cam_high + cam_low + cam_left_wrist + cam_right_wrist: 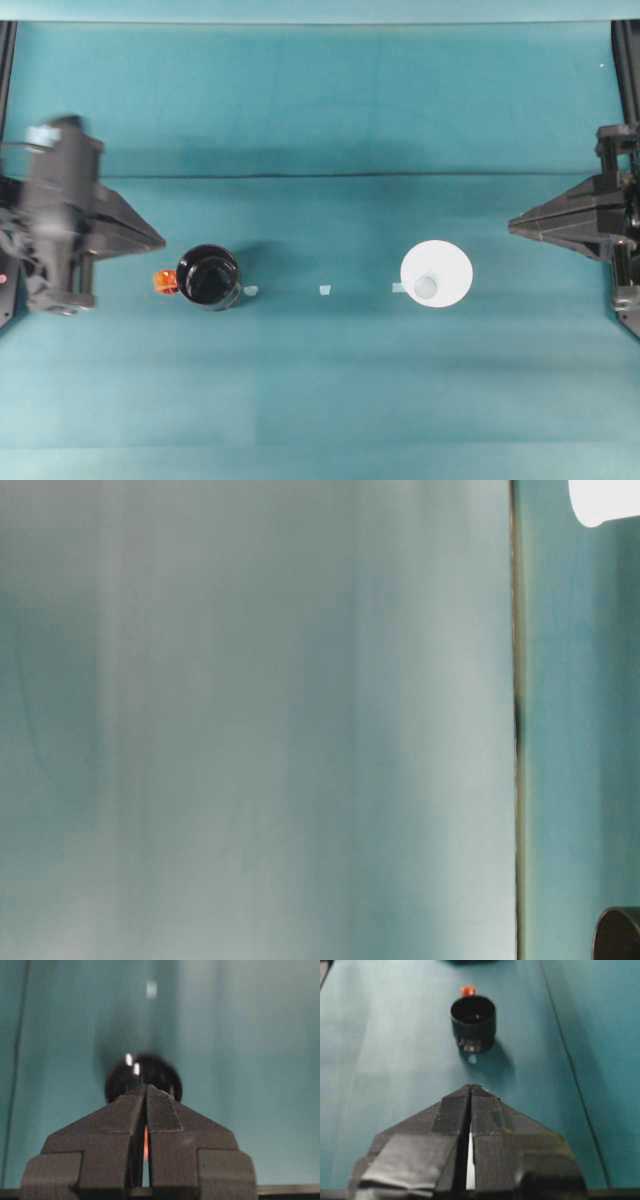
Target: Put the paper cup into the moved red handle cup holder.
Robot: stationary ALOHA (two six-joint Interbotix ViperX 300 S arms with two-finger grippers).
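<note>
The red handle cup holder is a glossy black cup standing upright left of centre, its red-orange tab pointing left. The white paper cup stands right of centre. My left gripper is shut and empty, just left of and slightly behind the holder. My right gripper is shut and empty, some way right of the paper cup. In the left wrist view the shut fingertips sit right in front of the holder. The right wrist view looks past its shut gripper to the holder far ahead.
Three small pale tape marks lie in a row between the two cups on the teal cloth. A seam runs across the table behind them. At table level, the cup's edge and the holder's edge peek in.
</note>
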